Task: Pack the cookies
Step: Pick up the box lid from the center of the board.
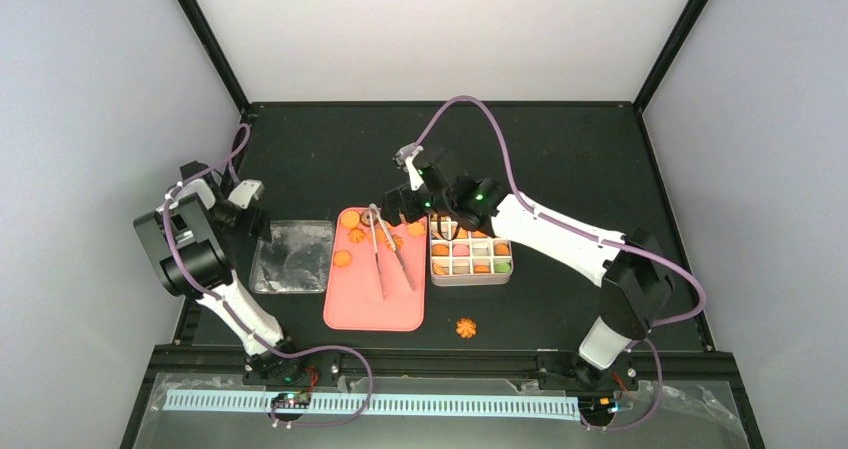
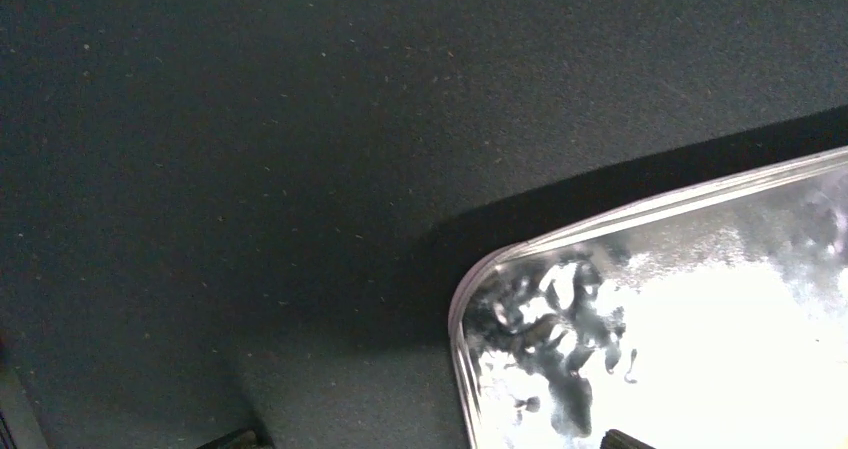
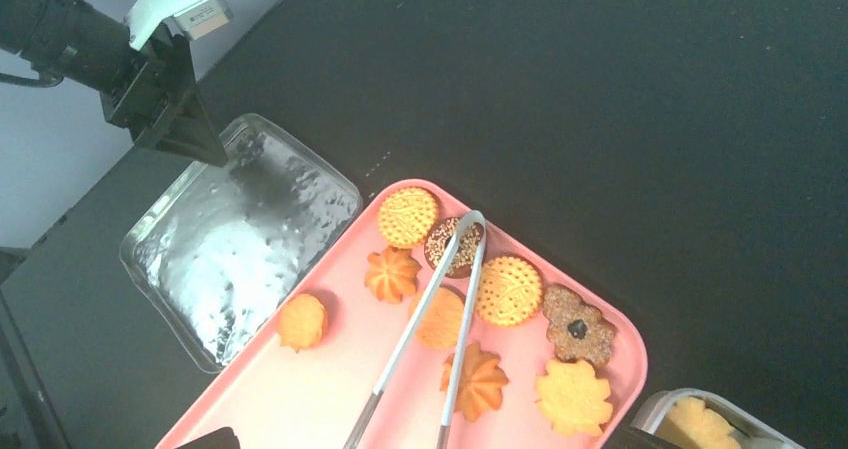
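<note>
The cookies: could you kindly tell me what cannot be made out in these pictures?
- Top view: the right arm covers the tray's far end and some cookies.
- Right wrist view: the frame edge cuts off the tin.
- Left wrist view: glare washes out the clear lid; no cookies show.

Left arm: white shell on the lower link, bulky black joints above it
Right arm: long white link between black joints, small green lights near the wrist
Cables: pale purple hose looping along each arm and down to the mounts
Bases: black mounts, small circuit boards with tiny coloured lights in front
Left tool: black, wedge-shaped body, white-grey block mounted on top
Right tool: black, with a white block at its back
</note>
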`<state>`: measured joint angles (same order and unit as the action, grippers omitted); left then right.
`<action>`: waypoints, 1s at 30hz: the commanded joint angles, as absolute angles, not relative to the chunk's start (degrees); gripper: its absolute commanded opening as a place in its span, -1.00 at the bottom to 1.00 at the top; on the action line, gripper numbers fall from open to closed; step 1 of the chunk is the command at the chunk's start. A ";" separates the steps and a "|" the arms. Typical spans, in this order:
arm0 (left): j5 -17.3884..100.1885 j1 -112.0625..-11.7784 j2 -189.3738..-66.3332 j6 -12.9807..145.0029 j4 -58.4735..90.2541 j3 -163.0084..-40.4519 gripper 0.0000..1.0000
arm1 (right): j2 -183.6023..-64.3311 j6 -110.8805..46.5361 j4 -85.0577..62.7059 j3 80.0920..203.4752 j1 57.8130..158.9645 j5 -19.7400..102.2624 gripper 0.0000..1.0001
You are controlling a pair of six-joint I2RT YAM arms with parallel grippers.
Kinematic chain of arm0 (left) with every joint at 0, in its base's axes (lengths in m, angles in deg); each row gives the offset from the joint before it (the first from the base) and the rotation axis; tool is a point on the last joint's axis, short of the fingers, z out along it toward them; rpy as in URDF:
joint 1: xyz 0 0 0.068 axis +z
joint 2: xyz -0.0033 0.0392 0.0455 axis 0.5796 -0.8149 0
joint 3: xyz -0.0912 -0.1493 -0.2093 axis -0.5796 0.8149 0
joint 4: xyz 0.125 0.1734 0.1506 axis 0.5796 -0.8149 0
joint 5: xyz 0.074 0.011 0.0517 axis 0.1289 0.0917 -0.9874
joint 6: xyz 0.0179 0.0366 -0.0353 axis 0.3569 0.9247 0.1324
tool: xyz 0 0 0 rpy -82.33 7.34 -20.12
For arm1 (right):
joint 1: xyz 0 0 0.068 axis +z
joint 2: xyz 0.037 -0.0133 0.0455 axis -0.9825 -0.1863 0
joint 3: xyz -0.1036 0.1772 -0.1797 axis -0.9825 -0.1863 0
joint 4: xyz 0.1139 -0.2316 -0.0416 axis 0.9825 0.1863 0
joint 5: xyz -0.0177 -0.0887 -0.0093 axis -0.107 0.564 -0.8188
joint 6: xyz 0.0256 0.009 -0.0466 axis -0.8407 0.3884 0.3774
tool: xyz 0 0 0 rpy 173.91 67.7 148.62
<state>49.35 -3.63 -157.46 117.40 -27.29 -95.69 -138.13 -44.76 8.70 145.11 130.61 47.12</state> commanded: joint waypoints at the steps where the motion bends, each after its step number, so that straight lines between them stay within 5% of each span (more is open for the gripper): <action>1: 47.08 -3.34 -163.87 117.82 -26.05 -95.57 0.80 | -133.87 -43.77 7.21 144.19 130.85 49.36 0.99; 12: 47.84 -3.34 -167.62 119.16 -27.29 -96.22 0.52 | -131.44 -43.90 7.13 141.50 130.77 50.73 0.99; 20: 50.31 -3.34 -165.68 120.91 -30.68 -96.03 -0.44 | -130.67 -43.57 7.28 141.65 130.83 51.66 0.99; 30: 53.66 -3.41 -159.35 123.20 -35.55 -94.58 -0.97 | -129.46 -43.20 7.57 141.12 130.83 52.66 0.99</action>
<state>49.65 -2.82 -159.69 121.77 -26.66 -97.83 -131.26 -43.68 7.93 141.52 130.61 51.12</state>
